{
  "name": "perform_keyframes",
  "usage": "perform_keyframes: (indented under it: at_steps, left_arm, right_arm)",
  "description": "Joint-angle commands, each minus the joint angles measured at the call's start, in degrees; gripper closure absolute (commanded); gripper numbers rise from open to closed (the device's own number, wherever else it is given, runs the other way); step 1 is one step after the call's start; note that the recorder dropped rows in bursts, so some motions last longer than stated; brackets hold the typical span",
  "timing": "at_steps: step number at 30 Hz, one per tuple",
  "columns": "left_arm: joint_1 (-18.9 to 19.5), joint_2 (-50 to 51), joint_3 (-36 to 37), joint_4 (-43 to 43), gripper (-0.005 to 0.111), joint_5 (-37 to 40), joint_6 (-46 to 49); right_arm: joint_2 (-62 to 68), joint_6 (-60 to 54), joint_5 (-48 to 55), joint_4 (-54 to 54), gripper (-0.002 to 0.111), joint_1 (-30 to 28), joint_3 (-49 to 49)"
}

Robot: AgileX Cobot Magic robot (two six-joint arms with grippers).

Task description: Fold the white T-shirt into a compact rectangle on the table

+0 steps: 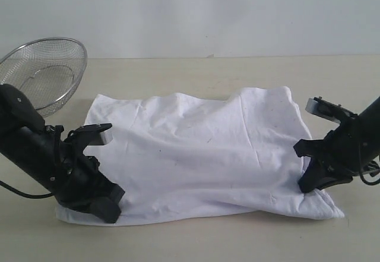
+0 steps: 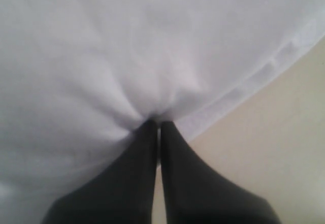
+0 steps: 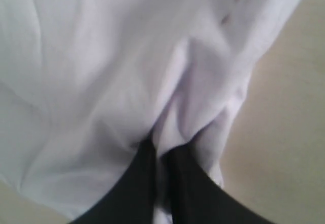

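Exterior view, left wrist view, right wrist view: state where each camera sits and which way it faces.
Exterior view: off the arms, low over the table, facing the white T-shirt, wire-mesh basket and wall; shows left gripper and right gripper.
Left wrist view: on the left wrist, looking along its shut fingers at the pinched shirt hem.
Right wrist view: on the right wrist, looking along its fingers shut on bunched cloth.
Shared: all three show the shirt and table.

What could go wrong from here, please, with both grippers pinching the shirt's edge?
The left gripper pinches only a small bit of the white T-shirt near its hem, so the cloth may slip out on lifting. The right gripper holds bunched folds, which may make the fold uneven. The wire basket stands close to the left arm and could be knocked.
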Motion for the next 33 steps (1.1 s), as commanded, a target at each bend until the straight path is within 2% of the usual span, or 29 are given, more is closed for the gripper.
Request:
perform_keyframes:
  at_steps: [1,5,12,15,17,19,22,24,25,27,28,29,31,33]
  left_arm:
    - [-0.19,0.92,0.63,3.90,0.102,-0.97,-0.30]
    - [-0.19,0.92,0.63,3.90,0.102,-0.97,-0.30]
    - [-0.19,0.92,0.63,3.90,0.102,-0.97,-0.30]
    - [-0.19,0.92,0.63,3.90,0.102,-0.97,-0.30]
    - [-0.19,0.92,0.63,3.90,0.102,-0.97,-0.30]
    - [-0.19,0.92,0.63,4.16,0.102,-0.97,-0.30]
    - [-0.19,0.92,0.63,4.30,0.102,-0.97,-0.30]
    - [-0.19,0.92,0.63,4.30,0.102,-0.87,-0.30]
    - [-0.19,0.92,0.63,4.30,0.102,-0.71,-0.30]
    - [-0.19,0.92,0.63,4.30,0.102,-0.71,-0.30]
    - [-0.19,0.92,0.63,4.30,0.102,-0.71,-0.30]
    - [-0.19,0.92,0.63,4.45,0.102,-0.70,-0.30]
    - [-0.19,0.92,0.63,5.11,0.102,-0.48,-0.72]
    - [-0.19,0.92,0.63,6.23,0.102,-0.48,-1.92]
  right_arm:
    - [-3.24,-0.21,-2.87,-1.10,0.109,0.11,0.37]
    - [-8.96,5.57,-9.28,-7.04,0.109,0.11,0.37]
    - [-9.28,11.23,-14.38,-13.46,0.109,-0.01,-0.80]
    - [-9.28,11.23,-13.67,-14.39,0.109,-0.01,-1.77]
    - [-9.28,11.23,-9.38,-14.77,0.108,-0.01,-1.77]
    - [-9.28,11.80,-6.80,-17.60,0.098,-0.01,-1.77]
    - [-9.28,16.34,-4.90,-23.34,0.067,-0.01,-1.77]
    - [-9.28,20.47,-4.14,-26.34,0.055,-0.01,-1.77]
    - [-9.28,22.71,-3.64,-27.87,0.053,-0.01,-1.77]
    - [-9.28,24.93,-2.96,-29.39,0.058,-0.01,-1.77]
    - [-9.28,24.79,-2.81,-29.14,0.065,-0.01,-1.77]
    - [-9.37,24.24,-2.60,-28.41,0.075,0.13,-1.77]
    - [-10.26,20.89,-1.86,-26.72,0.108,0.81,-1.77]
    - [-11.99,18.85,-2.22,-25.33,0.109,1.93,-1.77]
